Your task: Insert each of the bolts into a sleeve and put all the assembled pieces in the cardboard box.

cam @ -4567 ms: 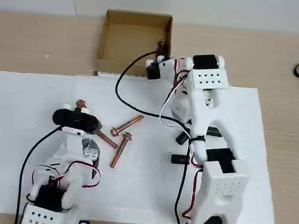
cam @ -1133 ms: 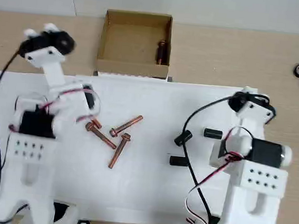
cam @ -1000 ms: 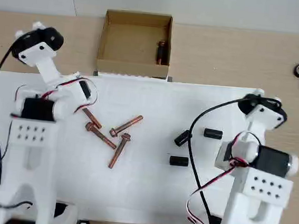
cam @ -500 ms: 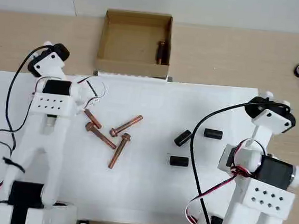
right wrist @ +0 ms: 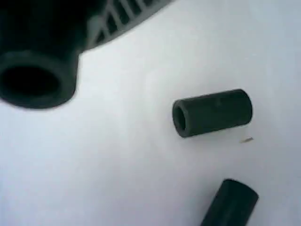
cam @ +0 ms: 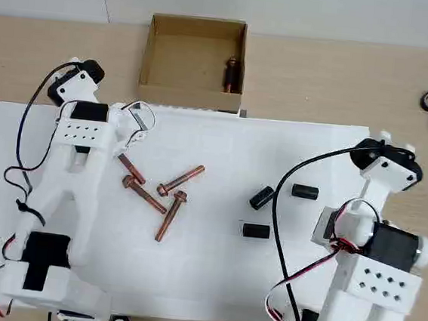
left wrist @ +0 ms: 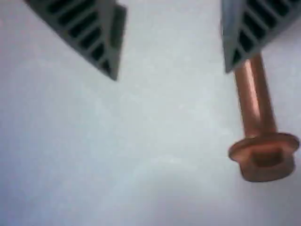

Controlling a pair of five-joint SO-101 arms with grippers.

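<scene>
L pincer (left wrist: 171, 70) hangs wide open over the white sheet (cam: 211, 274), gripping nothing. The tip of one ribbed finger (left wrist: 247, 33) sits over the shank end of a copper bolt (left wrist: 256, 117); the other finger stands well clear of it. The bolt lies flat on the sheet, long axis running straight out from that fingertip, flanged head at the end away from the pincer. Three more bolts (cam: 182, 180) lie loose on the sheet near the L arm (cam: 77, 162), each slanted its own way.

R pincer (right wrist: 101, 26): how far open can't be told. One ribbed finger shows close above a black sleeve (right wrist: 35, 82) whose open bore faces the wrist camera; whether they touch can't be told. Two other sleeves lie farther out from this pincer, apart from each other: one sleeve (right wrist: 211, 113) side-on w/ one open end in view, one sleeve (right wrist: 230, 202) slanted.

The cardboard box (cam: 154, 56) stands on the bare wooden surface (cam: 320, 80), well beyond both pincers. Inside, one assembled piece (cam: 231, 72) lies along the wall on the R arm's side, long axis pointing away from the arms.
</scene>
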